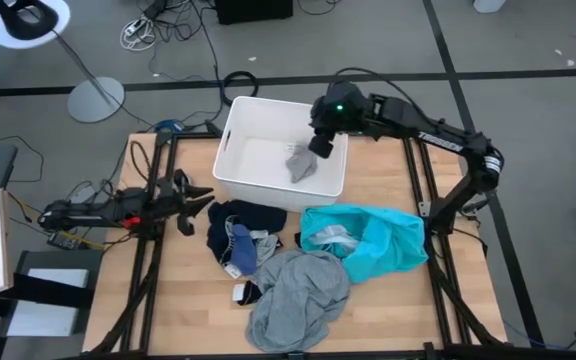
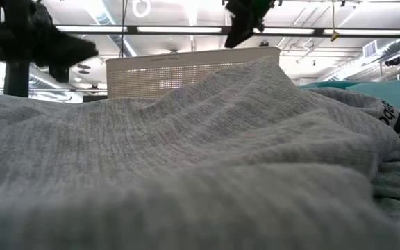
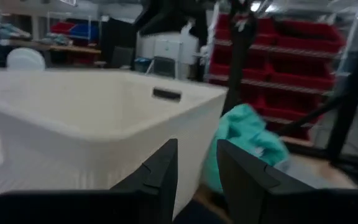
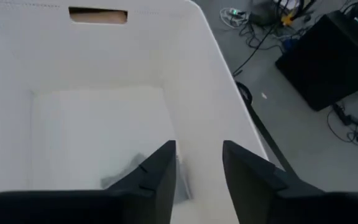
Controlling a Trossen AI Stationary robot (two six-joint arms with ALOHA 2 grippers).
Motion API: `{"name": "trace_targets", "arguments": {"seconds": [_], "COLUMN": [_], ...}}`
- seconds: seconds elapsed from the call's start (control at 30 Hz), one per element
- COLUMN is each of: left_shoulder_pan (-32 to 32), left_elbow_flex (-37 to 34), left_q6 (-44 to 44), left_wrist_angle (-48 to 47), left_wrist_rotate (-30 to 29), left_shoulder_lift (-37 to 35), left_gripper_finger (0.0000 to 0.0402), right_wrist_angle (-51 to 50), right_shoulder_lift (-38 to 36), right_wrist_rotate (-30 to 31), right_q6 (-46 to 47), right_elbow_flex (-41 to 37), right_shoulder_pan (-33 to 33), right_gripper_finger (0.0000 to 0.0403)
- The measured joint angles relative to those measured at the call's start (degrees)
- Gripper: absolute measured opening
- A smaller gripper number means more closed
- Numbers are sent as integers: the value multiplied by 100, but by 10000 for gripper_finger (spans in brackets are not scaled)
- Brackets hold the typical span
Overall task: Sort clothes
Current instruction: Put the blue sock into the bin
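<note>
A grey sock (image 1: 301, 165) lies inside the white bin (image 1: 236, 150), just below my right gripper (image 1: 316, 150). That gripper hangs open over the bin's right half, and in the right wrist view (image 4: 197, 149) the sock (image 4: 124, 177) shows past its fingers. On the table lie a large grey shirt (image 1: 298, 295), a turquoise garment (image 1: 373, 240), dark navy pieces (image 1: 246, 222) and a small dark sock (image 1: 245, 293). My left gripper (image 1: 200, 200) waits open at the table's left, pointing toward the bin (image 3: 73, 118) and the navy pile.
The bin stands at the table's far edge, in the middle. The clothes pile fills the table's middle and near part. In the low view the grey shirt (image 2: 186, 173) blocks most of the sight, with the bin (image 2: 193, 69) behind it. Bare wood (image 1: 178, 290) shows at near left.
</note>
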Motion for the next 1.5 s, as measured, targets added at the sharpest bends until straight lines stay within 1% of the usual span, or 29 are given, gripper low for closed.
{"name": "trace_targets", "arguments": {"seconds": [0.1,0.2,0.3,0.43,0.53,0.6,0.7,0.8,1.0,1.07,1.13,1.2,1.23,1.27,1.3,1.4,1.5], "left_shoulder_pan": [-21,-133,-301,-528,-657,-706,-740,-790,-800,-798,-800,-785,-783,-782,-782,-789,-795], "left_elbow_flex": [343,795,1270,1904,2255,2373,2480,2506,2512,2514,2514,2548,2598,2666,2757,3121,3724], "left_q6": [-55,-89,-113,-145,-126,-125,-168,-272,-244,-114,-126,-233,-244,-255,-269,-285,-255], "left_wrist_angle": [-188,-540,-968,-1501,-1695,-1677,-1523,-1462,-1490,-1465,-1475,-1525,-1561,-1626,-1721,-2078,-2642], "left_wrist_rotate": [220,242,238,198,165,235,528,705,658,592,390,275,220,161,68,-218,-265], "left_shoulder_lift": [283,864,1736,3233,4318,4886,5577,6115,6853,7046,7221,7300,7312,7316,7313,7283,7272], "left_gripper_finger": [117,117,117,117,117,117,117,117,117,117,113,89,67,40,21,6,3], "right_wrist_angle": [-345,-823,-1418,-2248,-2620,-2790,-2883,-2882,-2874,-2864,-2801,-2649,-2521,-2326,-2079,-1160,-127], "right_shoulder_lift": [-273,-601,-909,-1266,-1550,-1740,-2057,-2378,-2901,-3029,-3121,-3172,-3176,-3177,-3176,-3109,-2990], "right_wrist_rotate": [3,7,9,16,115,340,726,923,967,1100,1298,1413,1451,1487,1504,1517,1547], "right_q6": [30,284,735,1485,1912,2145,2562,3031,4273,4718,5151,5616,5836,6016,6176,6481,6603], "right_elbow_flex": [0,2,4,1,-141,-257,-504,-814,-1687,-2056,-2456,-2886,-3103,-3316,-3540,-4178,-4734], "right_shoulder_pan": [43,114,225,490,825,1130,1657,2186,3220,3577,3904,4232,4384,4532,4682,5081,5395], "right_gripper_finger": [139,138,137,137,134,130,124,120,118,118,118,118,118,118,118,118,117]}}
